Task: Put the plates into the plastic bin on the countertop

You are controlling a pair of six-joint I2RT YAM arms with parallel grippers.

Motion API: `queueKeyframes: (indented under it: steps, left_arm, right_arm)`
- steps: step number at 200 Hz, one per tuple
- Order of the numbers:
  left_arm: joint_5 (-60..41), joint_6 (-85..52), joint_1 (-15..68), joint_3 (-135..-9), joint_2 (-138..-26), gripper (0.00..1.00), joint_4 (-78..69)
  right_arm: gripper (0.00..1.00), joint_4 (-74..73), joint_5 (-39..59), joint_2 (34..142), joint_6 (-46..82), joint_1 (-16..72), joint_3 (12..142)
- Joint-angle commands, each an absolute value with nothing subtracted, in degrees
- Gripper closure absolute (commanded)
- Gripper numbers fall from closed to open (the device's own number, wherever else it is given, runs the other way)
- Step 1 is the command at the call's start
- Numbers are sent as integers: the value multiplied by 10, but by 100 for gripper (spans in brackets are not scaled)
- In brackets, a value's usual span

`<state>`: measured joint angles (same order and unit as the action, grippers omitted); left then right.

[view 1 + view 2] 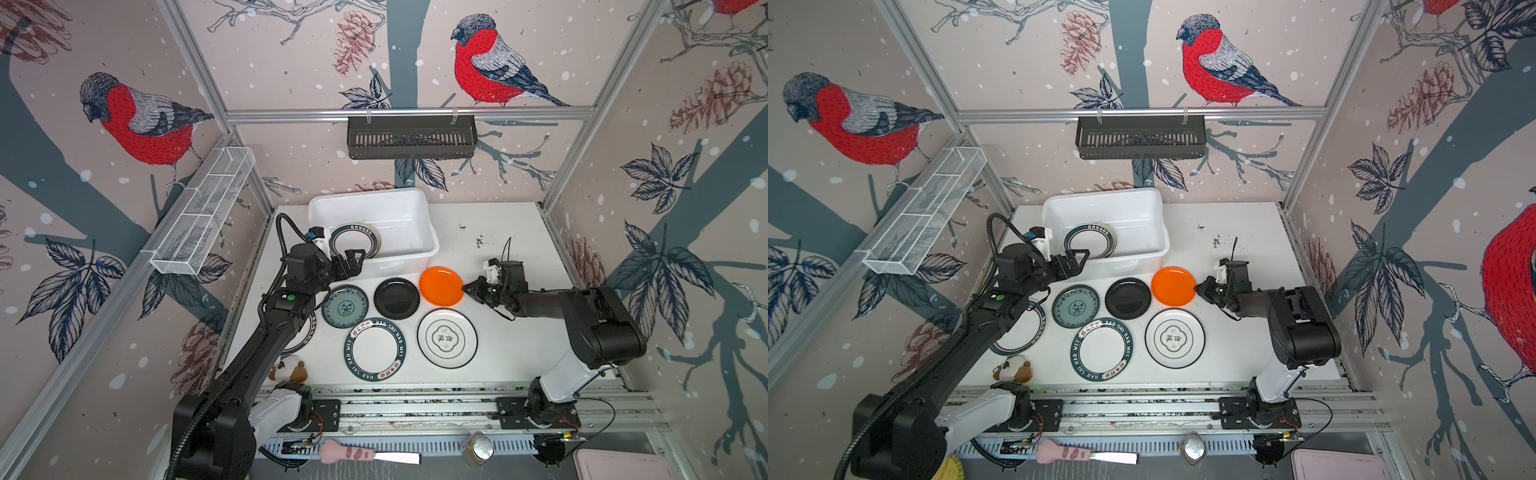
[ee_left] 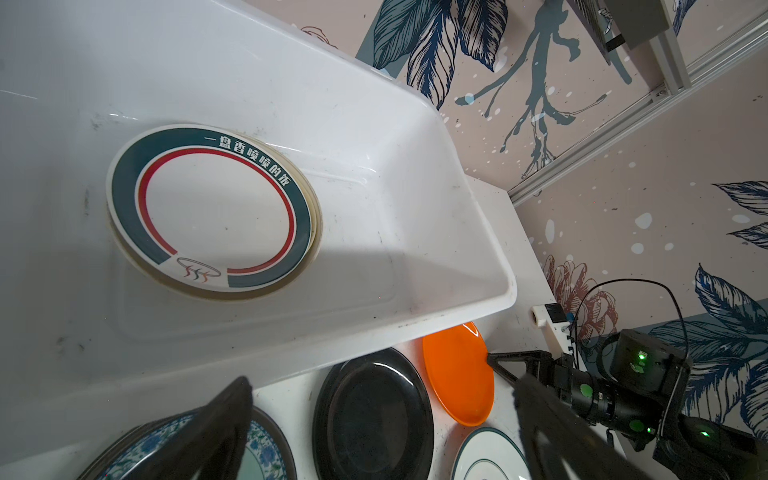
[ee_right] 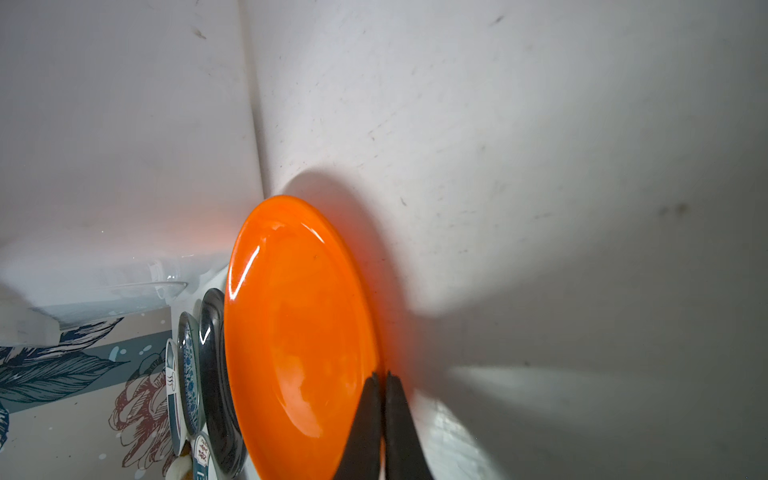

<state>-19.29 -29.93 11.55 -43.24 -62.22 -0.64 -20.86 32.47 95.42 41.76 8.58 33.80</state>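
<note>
The white plastic bin (image 1: 430, 243) stands at the back of the countertop (image 1: 507, 257), with a teal-rimmed plate (image 2: 216, 208) stacked on others inside it. In both top views my right gripper (image 1: 465, 289) is shut on the right rim of the orange plate (image 1: 440, 286). In the right wrist view the rim of that orange plate (image 3: 299, 332) sits pinched between the right gripper's (image 3: 382, 376) jaws. My left gripper (image 1: 355, 255) hangs open and empty at the bin's front left rim. A black plate (image 1: 396, 298), a teal patterned plate (image 1: 345, 306), a lettered-rim plate (image 1: 374, 349) and a white plate (image 1: 446, 338) lie flat in front.
Another rimmed plate (image 1: 305, 336) lies partly under my left arm. A plush toy (image 1: 289, 370) sits at the front left edge. A black slotted basket (image 1: 411, 137) hangs on the back rail and a white wire rack (image 1: 203, 216) on the left wall.
</note>
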Motion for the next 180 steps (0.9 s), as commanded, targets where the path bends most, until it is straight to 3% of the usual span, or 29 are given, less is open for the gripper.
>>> queueKeyframes:
  steps: [1, 112, 180]
  left_arm:
    - [-199, -294, 116, -430, -619, 3, -29]
    - [-211, -305, 130, -436, -647, 3, -46]
    - [-164, -321, 234, -465, -732, 5, -97]
  right_arm:
    - [97, -208, 310, 934, 419, 80, 333]
    - [99, -112, 284, 750, 407, 0, 305]
    - [100, -39, 335, 625, 425, -47, 332]
